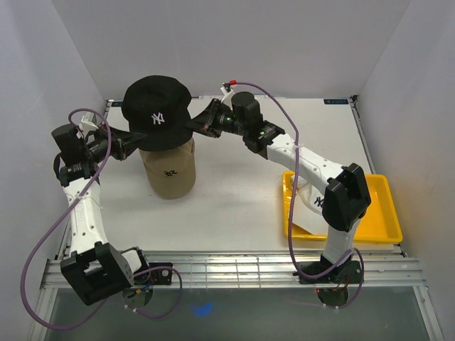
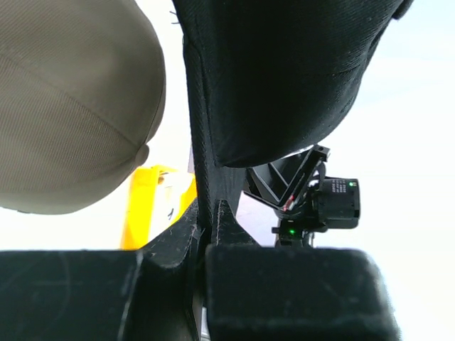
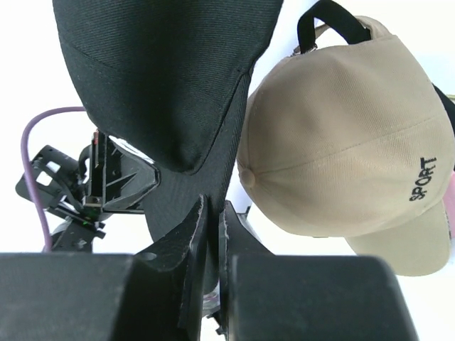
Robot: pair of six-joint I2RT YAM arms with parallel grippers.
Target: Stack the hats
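Gripping the black cap [image 1: 156, 103] from opposite sides, both arms are holding it up off the surface [image 1: 242, 192] at the far left. The left pincer [image 1: 134, 144] is pinching the cap's left edge, its jaws closed almost completely on the thin black fabric, as the left wrist view is showing. The right pincer [image 1: 201, 122] is clamping the opposite edge in the same way, its fingers nearly meeting around the cloth. The white logo on the black cap is facing the overhead camera.

The tan cap [image 1: 170, 174] is sitting directly beneath the black one, with its top partly covered by it from above; whether the two are touching cannot be told. In the right wrist view the tan cap is showing dark "SPORT" lettering, and a sliver of pink [image 3: 448, 213] is peeking out at its lower edge.

The white cap [image 1: 313, 200] is lying in the yellow tray [image 1: 380, 213] on the right, partly hidden behind the right arm.
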